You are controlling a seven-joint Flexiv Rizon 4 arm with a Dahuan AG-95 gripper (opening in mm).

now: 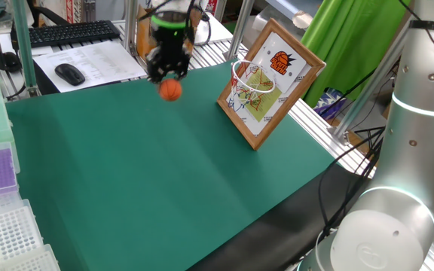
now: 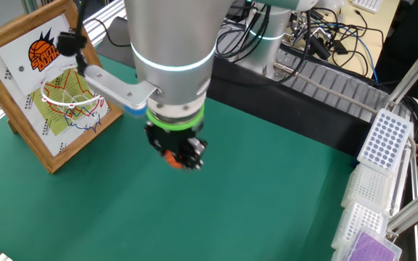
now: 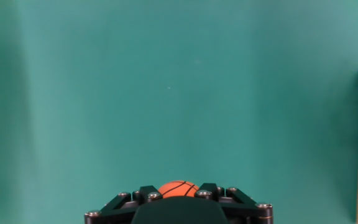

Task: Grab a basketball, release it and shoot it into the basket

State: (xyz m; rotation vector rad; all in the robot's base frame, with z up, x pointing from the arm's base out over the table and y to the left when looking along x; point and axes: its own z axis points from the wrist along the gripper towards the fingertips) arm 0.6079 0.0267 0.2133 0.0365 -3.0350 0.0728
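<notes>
The gripper (image 1: 170,75) hangs above the green mat (image 1: 164,181), at its far side in one fixed view. Its two fingers are closed around the basketball (image 1: 171,89), which sits between the tips and shows below them as a small orange ball. In the other fixed view the ball (image 2: 173,158) is mostly covered by the black fingers, so only an orange part is seen under the gripper (image 2: 178,158). In the hand view the top of the ball (image 3: 178,188) with its black seam lines appears between the gripper parts (image 3: 179,194) at the bottom edge. The ball seems to be held well above the mat, not touching it, although the exact height is hard to judge.

Above the gripper is the silver arm (image 2: 169,43) with a green ring near the wrist.

To the right of the gripper in one fixed view stands the basket (image 1: 252,77): a white hoop with net on a backboard with wooden frame, which leans back. The ball and the hoop are apart, the hoop somewhat higher.

On the far left, beyond the mat, lie a keyboard (image 1: 70,32) and a black mouse (image 1: 70,73) on papers. On the near left are racks of pipette tips (image 1: 6,233).
</notes>
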